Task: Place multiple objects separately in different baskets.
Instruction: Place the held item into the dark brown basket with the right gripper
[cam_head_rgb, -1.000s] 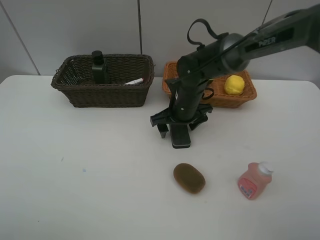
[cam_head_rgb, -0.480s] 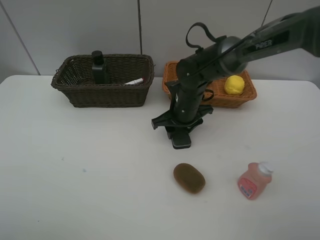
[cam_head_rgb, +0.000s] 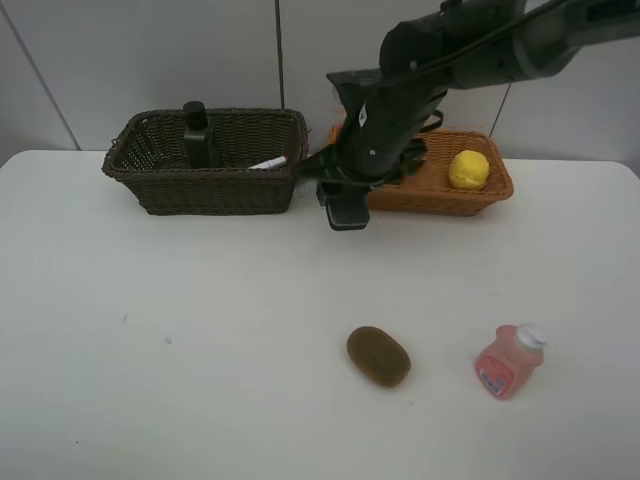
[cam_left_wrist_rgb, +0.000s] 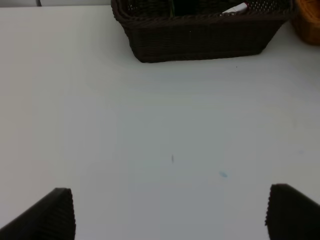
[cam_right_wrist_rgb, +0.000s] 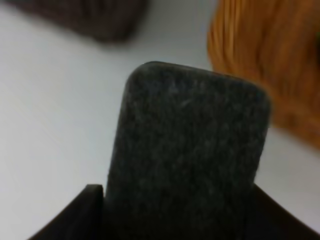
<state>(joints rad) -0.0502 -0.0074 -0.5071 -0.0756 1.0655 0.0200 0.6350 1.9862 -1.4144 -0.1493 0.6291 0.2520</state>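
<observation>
Lifted off the desk (cam_head_rgb: 150, 350), the right gripper (cam_head_rgb: 341, 196) held the black eraser (cam_head_rgb: 347, 213) clamped near the back edge, while the kiwi (cam_head_rgb: 378, 356) and pink bottle (cam_head_rgb: 508, 362) awaited sorting.

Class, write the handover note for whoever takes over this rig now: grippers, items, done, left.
Left gripper: open, empty.
Right gripper: shut on the black eraser, held up between the dark basket and orange basket.
Done: pump bottle and marker in the dark basket; lemon in the orange basket.
Left: basket the eraser, then the kiwi and pink bottle lying on the table.
</observation>
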